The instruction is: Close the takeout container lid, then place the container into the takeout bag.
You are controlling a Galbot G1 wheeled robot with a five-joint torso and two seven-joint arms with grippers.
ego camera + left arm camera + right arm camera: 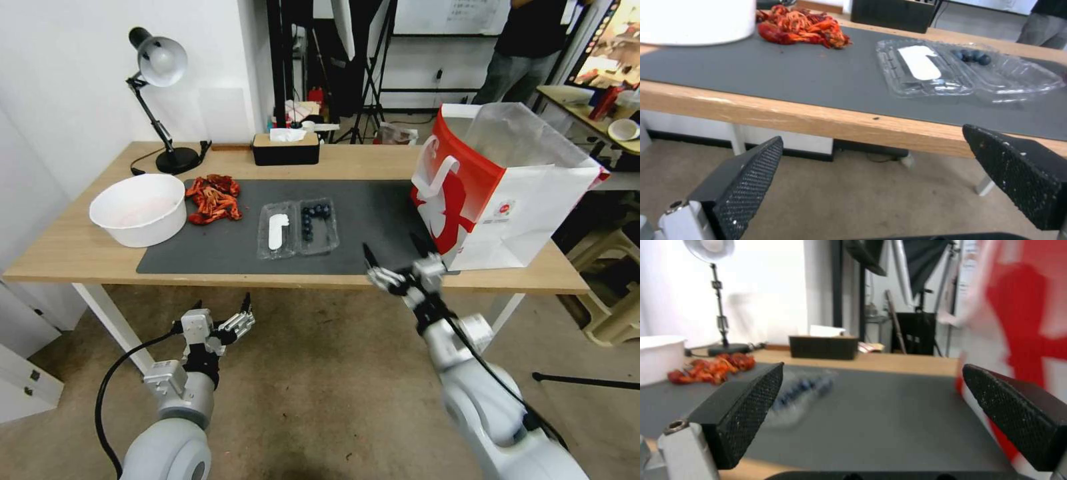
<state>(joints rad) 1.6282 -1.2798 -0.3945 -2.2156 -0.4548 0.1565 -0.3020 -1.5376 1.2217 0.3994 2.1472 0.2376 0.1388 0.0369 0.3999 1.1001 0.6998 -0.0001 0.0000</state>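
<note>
The takeout container (298,229) lies open and flat on the dark mat (373,213), its two clear halves side by side: the lid (277,231) with its long white sticker faces up, and the berry half next to it holds a small cluster of blueberries (312,217). The right gripper (393,257) hangs over the near edge of the table (80,250), its fingers spread wide and holding nothing; the container sits ahead of it and off to its left, well apart, and the takeout bag (507,187) stands upright just beside it on its right. In the right wrist view the red side of the bag (1022,336) rises close past one finger, while the container (802,391) shows as a blur on the mat beyond the other finger, so its outline there is hard to make out. The left gripper (223,313) hangs in front of the table's front edge, over the floor, fingers also spread and empty; from its wrist view the container (967,71) lies up on the mat ahead of it, lid (922,68) nearer and blueberries (973,56) farther. Farther to that gripper's left on the table sit a white bowl (139,209) and a heap of red crayfish (213,199), with a black tissue box (285,148) and a desk lamp (160,100) at the far side.
</note>
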